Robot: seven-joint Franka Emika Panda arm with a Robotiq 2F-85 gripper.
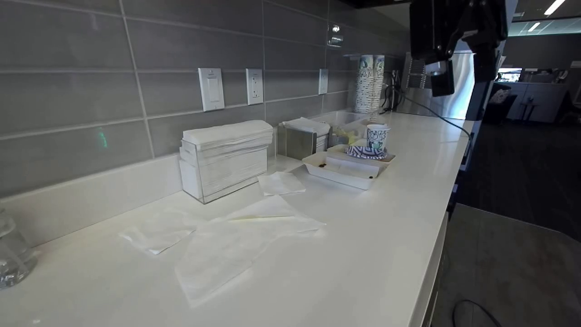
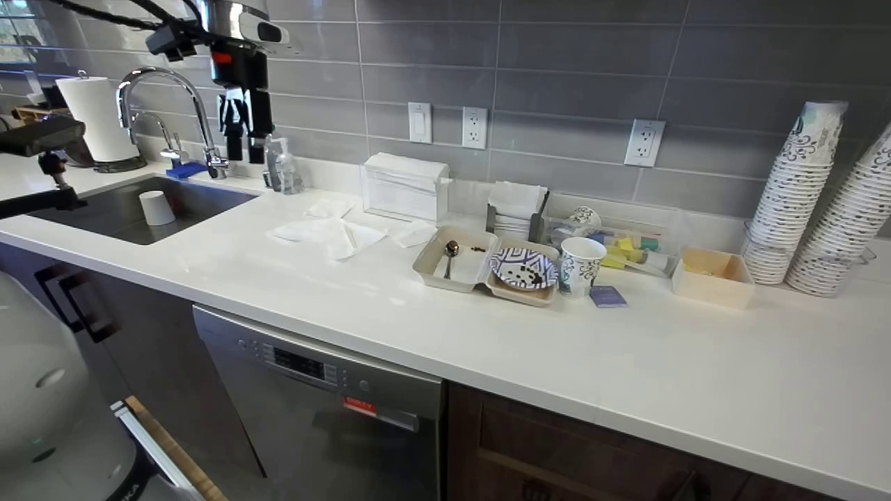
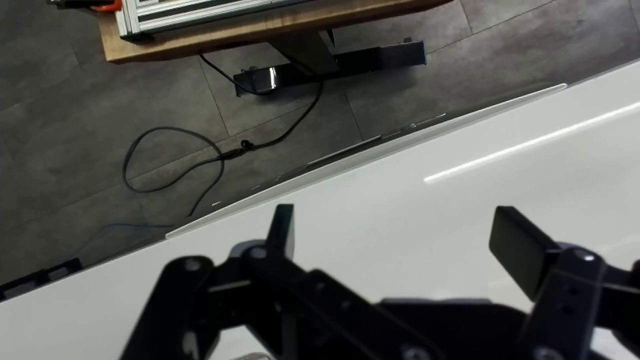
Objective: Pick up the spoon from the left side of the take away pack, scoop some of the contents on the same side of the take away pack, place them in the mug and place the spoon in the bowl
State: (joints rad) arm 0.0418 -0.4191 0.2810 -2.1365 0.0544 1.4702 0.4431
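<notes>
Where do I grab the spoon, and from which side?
On the spoon, likely mid-length along the slim handle, from above, pincer closing across it. The handle points toward the front edge of the counter; walls of the take away pack would probably hinder side entry.

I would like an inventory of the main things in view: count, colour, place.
Shallow rectangular takeaway pack: one, white, on glossy white counter
Round patterned bowl: one, blue and white, in one pack half
Shiny metal spoon: one, silver, in other half
Patterned paper cup: one, white, beside pack
Flat square packet: one, purple, beside cup
Tall cup stacks: two, white, on counter
Loose flat napkins: several, white, on counter
Rectangular metal sink: one, grey, in counter
Boxy metal dishwasher: one, grey, under counter
Open robot claw: one, black, above counter
</notes>
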